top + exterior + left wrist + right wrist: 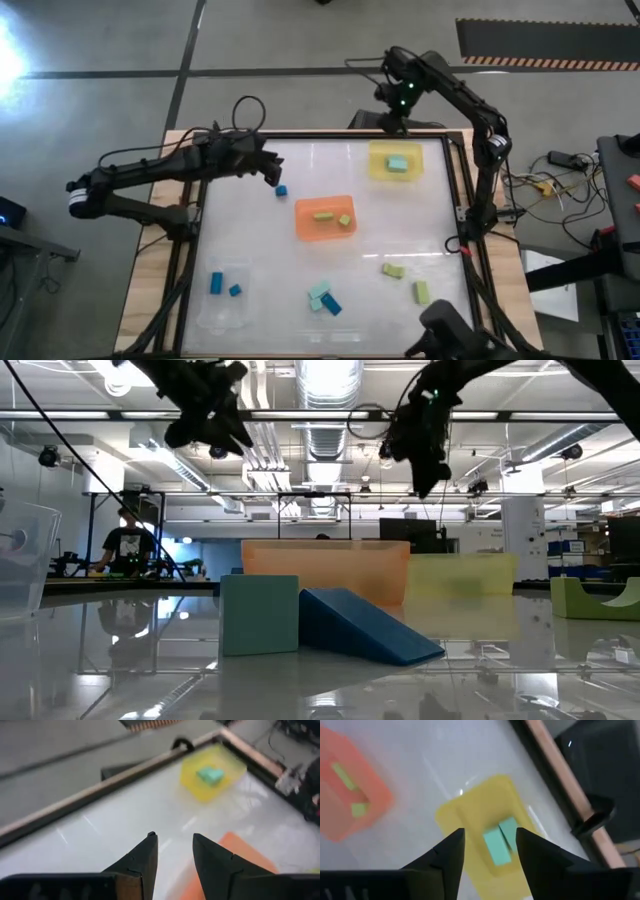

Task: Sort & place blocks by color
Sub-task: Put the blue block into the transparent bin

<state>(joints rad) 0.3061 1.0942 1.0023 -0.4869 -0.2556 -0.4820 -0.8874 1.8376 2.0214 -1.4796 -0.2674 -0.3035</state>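
Observation:
My left gripper is open and empty, raised high over the table's far left part, where a dark blue block lies flat on the table. My right gripper is open and empty, high over the yellow tray, which holds light teal blocks. The orange tray holds two yellow-green blocks. Two blue blocks lie in the clear tray. Near the front edge lie teal and blue blocks together, and two yellow-green blocks to their right.
A raised wooden rim frames the glossy white table. The three trays stand apart, with bare surface between them. Cables and gear lie beyond the right edge. A person sits far off in the room behind.

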